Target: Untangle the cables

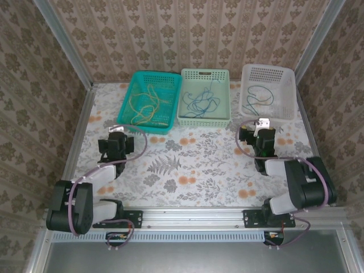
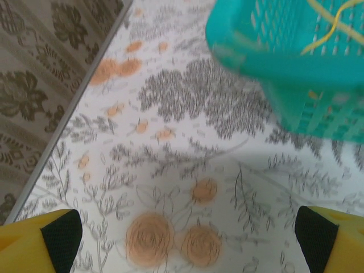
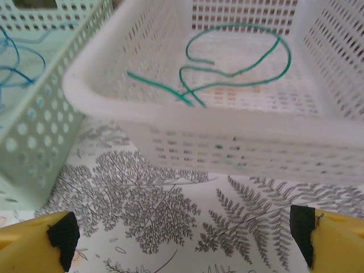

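Note:
The cables lie sorted in three baskets at the back of the table. Yellow cables loop in the teal basket, blue cables in the mint-green basket, and a dark green cable in the white basket. My left gripper hovers open just in front of the teal basket, over bare tablecloth, with a yellow cable showing inside. In front of the white basket's rim my right gripper stands open and holds nothing. The green cable curls inside that basket.
Patterned walls close in the table on the left, back and right. The floral tablecloth lies between the arms. The mint basket with a blue cable stands close to the left of the white one.

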You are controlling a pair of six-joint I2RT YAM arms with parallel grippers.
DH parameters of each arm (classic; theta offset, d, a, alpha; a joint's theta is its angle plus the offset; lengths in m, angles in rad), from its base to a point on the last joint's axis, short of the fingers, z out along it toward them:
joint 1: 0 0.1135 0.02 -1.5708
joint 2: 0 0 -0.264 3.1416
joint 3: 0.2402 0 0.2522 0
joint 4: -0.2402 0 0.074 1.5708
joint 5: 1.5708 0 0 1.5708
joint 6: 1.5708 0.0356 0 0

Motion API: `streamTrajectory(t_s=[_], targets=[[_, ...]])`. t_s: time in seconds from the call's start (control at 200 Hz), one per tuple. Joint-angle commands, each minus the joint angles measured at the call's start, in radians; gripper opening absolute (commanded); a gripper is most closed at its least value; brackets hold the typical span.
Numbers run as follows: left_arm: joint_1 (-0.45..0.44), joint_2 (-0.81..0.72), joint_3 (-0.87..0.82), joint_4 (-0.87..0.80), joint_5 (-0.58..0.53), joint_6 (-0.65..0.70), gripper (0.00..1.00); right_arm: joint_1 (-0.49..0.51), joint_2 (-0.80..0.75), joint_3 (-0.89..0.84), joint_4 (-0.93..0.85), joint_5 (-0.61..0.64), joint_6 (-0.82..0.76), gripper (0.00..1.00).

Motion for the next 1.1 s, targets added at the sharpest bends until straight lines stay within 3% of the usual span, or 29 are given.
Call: streamTrajectory(t_s=[0.0,0.145,0.33,0.375,0.515,1.095], targets=[[0.015,0.028,-0.016,0.217,0.033,0.060,1.00,-0.007,0.034,0.032,0.033,0.037,0.004,1.00],[0.058,0.135,0.002,0.373,0.134,0.109,1.00,-0.021,0.044,0.039,0.044,-0.002,0.002,1.00],[0.144,0.288,0.015,0.484,0.319,0.050,1.00,-0.023,0.042,0.041,0.033,-0.009,0.004,1.00],[0.154,0.320,-0.014,0.590,0.318,0.055,1.00,-0.024,0.042,0.041,0.036,-0.009,0.004,1.00],[0.158,0.304,0.020,0.488,0.343,0.045,1.00,-0.024,0.041,0.041,0.037,-0.009,0.004,1.00],[0.153,0.306,0.020,0.495,0.344,0.054,1.00,-0.023,0.041,0.041,0.036,-0.009,0.003,1.00]])
